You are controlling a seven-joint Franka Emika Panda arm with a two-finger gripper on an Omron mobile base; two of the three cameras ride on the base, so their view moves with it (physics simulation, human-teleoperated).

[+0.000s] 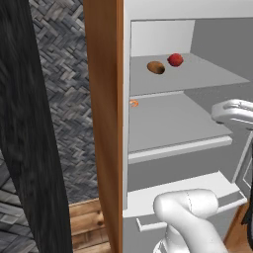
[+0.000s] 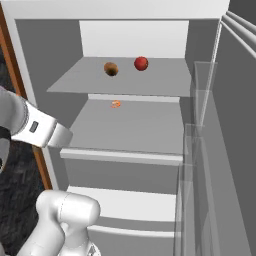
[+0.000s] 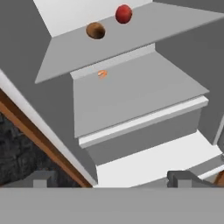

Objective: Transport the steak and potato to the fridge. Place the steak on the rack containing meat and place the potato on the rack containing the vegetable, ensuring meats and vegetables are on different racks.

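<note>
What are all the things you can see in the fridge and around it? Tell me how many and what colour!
fridge: one, white and pale grey inside, door open, wood-coloured side panel.
top shelf: one, pale grey, holds the potato and the red ball.
potato: one, brown, on the top shelf, left of the ball, apart from it.
red ball: one, glossy red, top shelf.
middle shelf: one, pale grey, just below.
orange piece: one, tiny, back of the middle shelf.
wall: grey woven pattern, left of the fridge.
gripper: one, dark fingertips, open, holding nothing.
</note>
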